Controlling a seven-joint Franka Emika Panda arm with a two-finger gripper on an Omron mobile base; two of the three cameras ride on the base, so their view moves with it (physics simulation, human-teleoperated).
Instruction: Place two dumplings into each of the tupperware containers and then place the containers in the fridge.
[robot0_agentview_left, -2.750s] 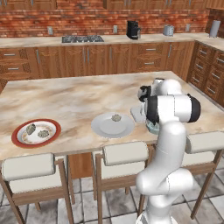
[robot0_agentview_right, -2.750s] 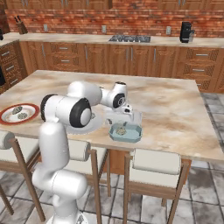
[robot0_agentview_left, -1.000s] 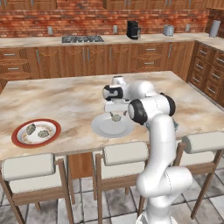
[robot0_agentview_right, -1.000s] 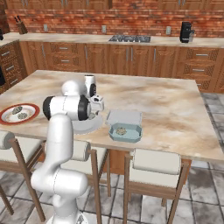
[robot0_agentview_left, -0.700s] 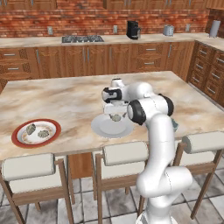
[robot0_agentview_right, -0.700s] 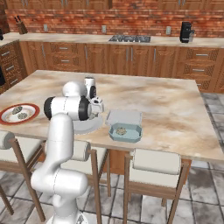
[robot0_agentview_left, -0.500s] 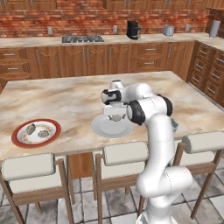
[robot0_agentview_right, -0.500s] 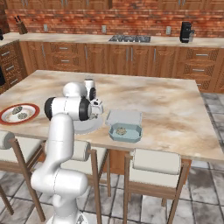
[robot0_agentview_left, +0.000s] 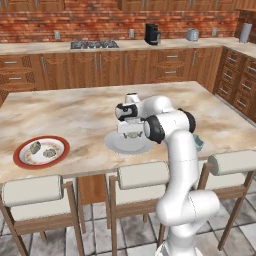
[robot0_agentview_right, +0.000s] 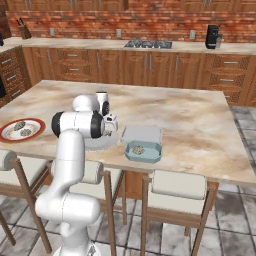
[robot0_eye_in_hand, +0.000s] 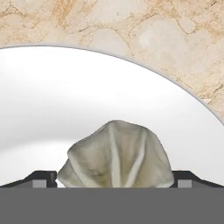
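Observation:
One dumpling (robot0_eye_in_hand: 116, 155) lies on the round pale grey plate (robot0_agentview_left: 116, 145), and my gripper (robot0_eye_in_hand: 114, 180) is down over it, open, with a dark fingertip (robot0_eye_in_hand: 43, 177) on each side. In the base views the gripper (robot0_agentview_left: 131, 128) (robot0_agentview_right: 111, 125) hangs low above that plate (robot0_agentview_right: 96, 145). The teal tupperware container (robot0_agentview_right: 143, 156) holds one dumpling (robot0_agentview_right: 139, 148). The pale whitish container (robot0_agentview_right: 142, 133) sits just behind it. Two more dumplings (robot0_agentview_left: 36, 147) (robot0_agentview_left: 49, 152) rest on the red-rimmed plate (robot0_agentview_left: 22, 159).
Everything stands on a marble island (robot0_agentview_left: 75, 112) with three stools (robot0_agentview_left: 145, 175) along its near edge. The arm hides most of the teal container (robot0_agentview_left: 198, 144) in the left base view. Wooden cabinets, a stovetop and a coffee maker (robot0_agentview_left: 151, 34) line the back wall.
The arm has swung from the containers over to the pale grey plate, then lowered the hand until its fingers straddle the dumpling there.

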